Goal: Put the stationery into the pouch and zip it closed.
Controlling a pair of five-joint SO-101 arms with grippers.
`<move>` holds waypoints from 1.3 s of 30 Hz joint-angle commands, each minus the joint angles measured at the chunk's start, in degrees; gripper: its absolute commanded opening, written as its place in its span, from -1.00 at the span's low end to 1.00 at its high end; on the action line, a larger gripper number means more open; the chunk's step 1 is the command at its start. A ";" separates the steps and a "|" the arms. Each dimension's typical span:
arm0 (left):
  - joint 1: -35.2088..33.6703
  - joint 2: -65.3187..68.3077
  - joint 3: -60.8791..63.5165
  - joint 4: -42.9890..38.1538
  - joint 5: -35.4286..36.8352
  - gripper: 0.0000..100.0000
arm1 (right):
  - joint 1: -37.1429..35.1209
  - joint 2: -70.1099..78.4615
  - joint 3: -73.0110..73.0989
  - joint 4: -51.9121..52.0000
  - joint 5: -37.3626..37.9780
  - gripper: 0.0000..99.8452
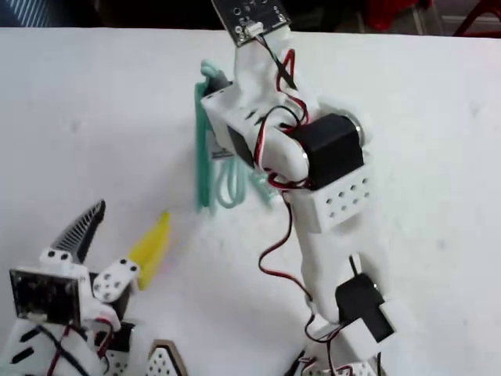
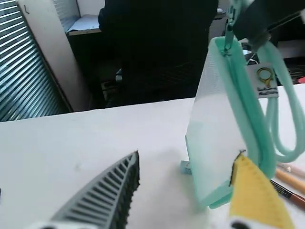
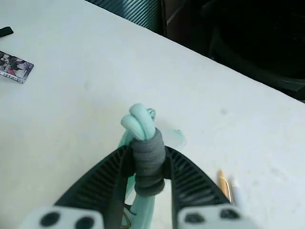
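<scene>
While right tool clamps grey-wrapped mint cord strap, mint-green translucent mesh pouch hangs upright from it over white counter. Pouch's lower corner down at counter level; contact not clear. Strap loops dangle beside pouch. Left tool open, grey ribbed finger and yellow finger spread wide, low over counter, just beside pouch, nothing between them. Few slim pencils lie on counter near pouch. Small printed card lies well apart.
</scene>
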 commanded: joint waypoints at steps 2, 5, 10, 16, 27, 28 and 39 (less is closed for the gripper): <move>8.22 1.01 -3.69 0.97 0.62 -0.36 | 0.22 -0.57 -2.29 -1.98 -0.97 -0.97; 13.93 1.01 -3.43 -0.53 0.62 -0.36 | 0.22 -0.66 -2.29 -1.98 -1.05 -0.97; 16.40 1.10 2.99 -8.00 0.62 -0.37 | 0.22 -0.75 -2.29 -1.80 -3.43 -0.97; 14.90 1.10 16.00 -18.29 0.62 -0.37 | -0.66 -1.10 -2.29 -1.01 -3.52 -0.97; 8.40 1.10 22.86 -22.77 0.62 -0.37 | -0.66 -0.92 -1.85 -0.66 -3.69 -0.97; 8.40 1.10 22.68 -22.77 0.62 -0.37 | -0.66 -1.01 -1.85 -0.66 -3.78 -0.97; 2.59 -1.27 11.78 -13.98 0.18 -0.36 | -0.40 -1.01 -2.02 1.19 -3.43 -0.97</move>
